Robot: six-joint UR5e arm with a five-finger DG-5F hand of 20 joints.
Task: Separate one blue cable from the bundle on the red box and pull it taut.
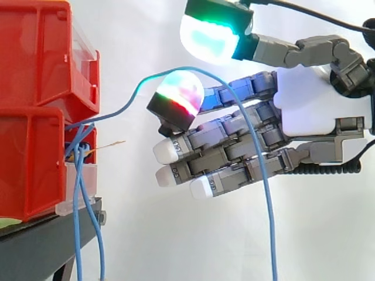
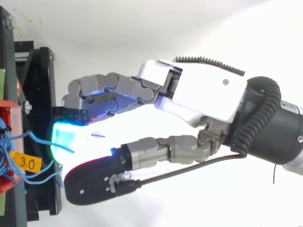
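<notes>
Now | fingers (image 1: pixel 234 149) bent, apart, no clamp | blue cable (image 1: pixel 270 222) arches over 1 | red box (image 1: pixel 35 58) at L

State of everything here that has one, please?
hand: open, fingers half curled, thumb raised apart.
blue cable: draped over a finger, slack, not taut.
bundle: hanging loose from the red box.
red box: resting on the black stand.

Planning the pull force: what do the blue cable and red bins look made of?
Blue cable: likely a smooth plastic jacket, flexible, since it drapes in a loose arc. Red bins: apparently rigid moulded plastic, slightly glossy.
</notes>
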